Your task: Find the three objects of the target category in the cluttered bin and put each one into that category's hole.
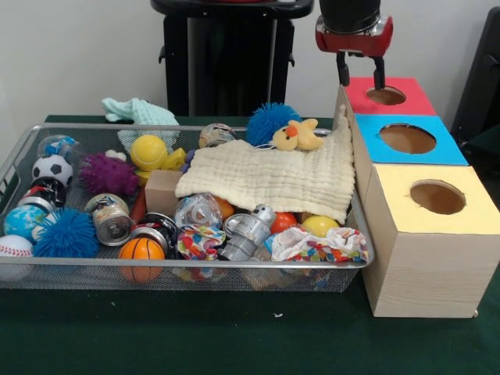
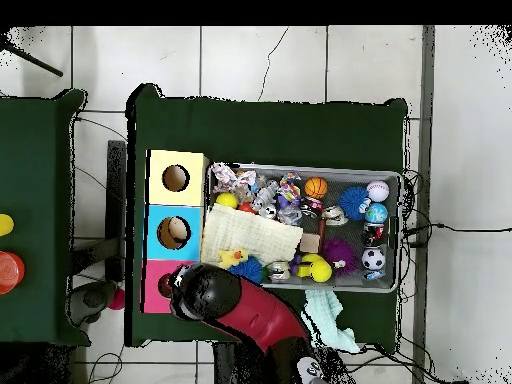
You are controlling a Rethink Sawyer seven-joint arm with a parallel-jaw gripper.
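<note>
- The red box (image 1: 388, 96) with its round hole sits at the far end of a row of three boxes beside the wire bin (image 1: 23, 152) — the gripper (image 1: 360, 76) hangs right above that hole, its jaws spread apart and, as far as I can see, holding nothing.
- That reads as the drop step at the red hole, either just done or a pause over it; which category goes there I cannot tell.
- The blue box (image 1: 406, 139) and yellow box (image 1: 433, 199) stand next in the row, both holes looking empty.
- The candidates lie in the bin: balls such as the small basketball (image 1: 142, 249) and soccer ball (image 1: 52, 169), crushed cans like the silver can (image 1: 245, 234), and soft things — the yellow plush toy (image 1: 298, 136).
- A cream cloth (image 1: 269, 178) covers the middle of the bin and drapes against the boxes; it may hide more.
- Next move, in my judgement: swing back over the bin, pick one exposed item of the right kind, and come down with jaws wide — the clutter leaves little room beside each piece.
- All of it rests on the green worktop (image 1: 234, 336).
</note>
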